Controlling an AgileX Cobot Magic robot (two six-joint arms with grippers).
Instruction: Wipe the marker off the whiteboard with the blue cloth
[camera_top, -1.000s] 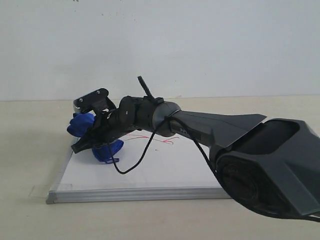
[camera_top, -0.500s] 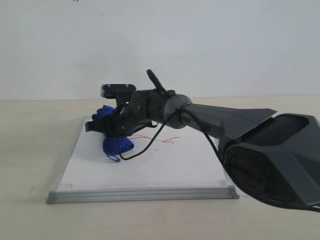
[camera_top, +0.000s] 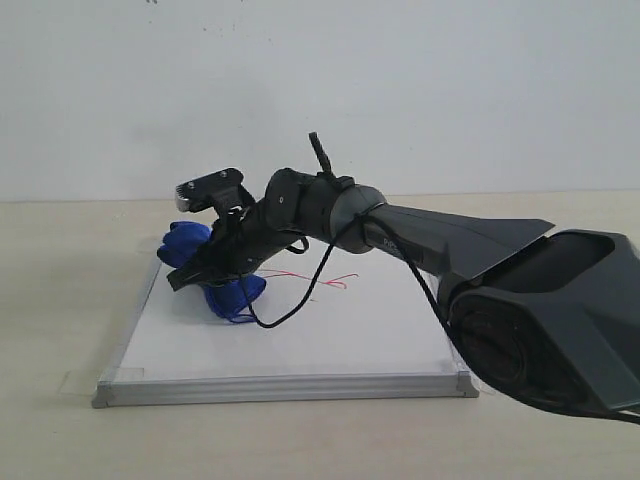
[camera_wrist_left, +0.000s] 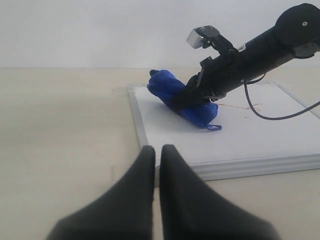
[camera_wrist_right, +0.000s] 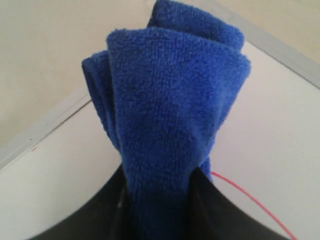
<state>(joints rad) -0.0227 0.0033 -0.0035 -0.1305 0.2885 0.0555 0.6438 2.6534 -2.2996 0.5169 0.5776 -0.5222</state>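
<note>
The cloth (camera_wrist_right: 165, 100) is pinched by the right end effector (camera_top: 186, 278) on the board's (camera_top: 300, 340) far-left part, left of the marker (camera_top: 322, 281), while the left end effector (camera_wrist_left: 156, 155) is seen pressed together near the board.

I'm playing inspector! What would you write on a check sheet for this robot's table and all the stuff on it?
Surface: pale beige table.
Job's things: whiteboard lies flat, with clear tape at a near corner; red marker lines show beside the blue cloth, whose lower end appears to touch the board.
Clutter: nothing seen.
Grippers: right gripper shut on the blue cloth; left gripper shut, holding nothing, over the table short of the board.
Cables: black cable loops from the right arm's wrist down over the board.
Surroundings: plain white wall behind.
</note>
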